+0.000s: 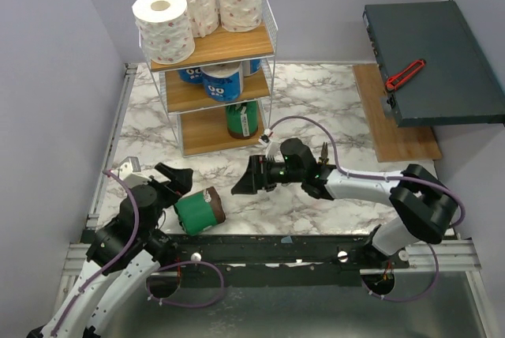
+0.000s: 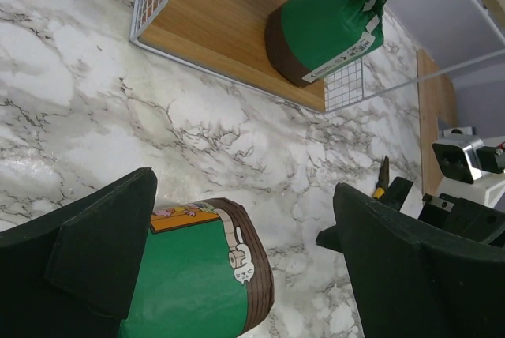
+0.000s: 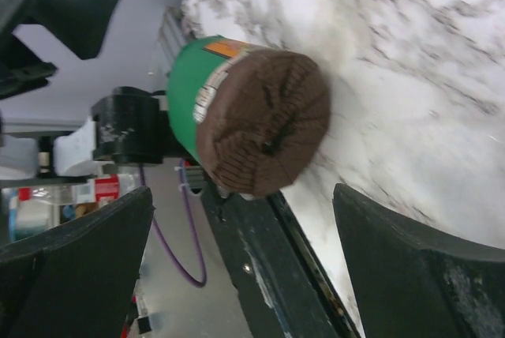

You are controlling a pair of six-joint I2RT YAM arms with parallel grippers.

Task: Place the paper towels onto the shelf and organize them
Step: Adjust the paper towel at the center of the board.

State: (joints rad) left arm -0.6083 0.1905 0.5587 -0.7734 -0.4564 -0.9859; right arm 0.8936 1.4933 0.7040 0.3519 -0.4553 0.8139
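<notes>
A green-wrapped roll with brown ends lies on its side on the marble table near the front left. It shows in the left wrist view and the right wrist view. My left gripper is open just left of and above it, its fingers not around the roll. My right gripper is open and empty, just right of the roll and facing its brown end. The shelf holds three white speckled rolls on top, blue rolls in the middle, one green roll at the bottom.
A dark grey-green flat box with a red-handled tool sits at the far right on a wooden board. Small yellow-handled pliers lie near the right arm. The table's front rail runs close in front of the lying roll.
</notes>
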